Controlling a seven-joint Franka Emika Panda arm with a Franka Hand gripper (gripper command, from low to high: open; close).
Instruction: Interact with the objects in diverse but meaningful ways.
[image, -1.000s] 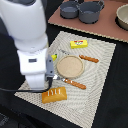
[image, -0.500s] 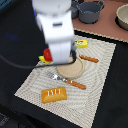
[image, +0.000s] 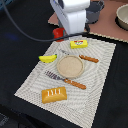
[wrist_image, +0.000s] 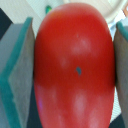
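In the wrist view the round red tomato (wrist_image: 75, 65) fills the space between my two grey fingers (wrist_image: 17, 75), which press on both of its sides. The exterior view shows my gripper (image: 61, 35) shut on the tomato (image: 58, 34) just beyond the back edge of the striped placemat (image: 100, 95). The tomato hangs above the table. On the mat lie a yellow banana (image: 48, 58), a yellow butter-like block (image: 79, 44) and a golden-brown bread loaf (image: 53, 94).
A round tan plate (image: 69, 66) sits mid-mat between a wooden-handled fork (image: 65, 80) and knife (image: 86, 58). Grey pots (image: 95, 10) and a bowl (image: 122, 16) stand on the pinkish surface behind. A black cable runs along the exterior view's left.
The arm has swung from the mat's front left corner across to its back edge, and the tomato has travelled with the gripper.
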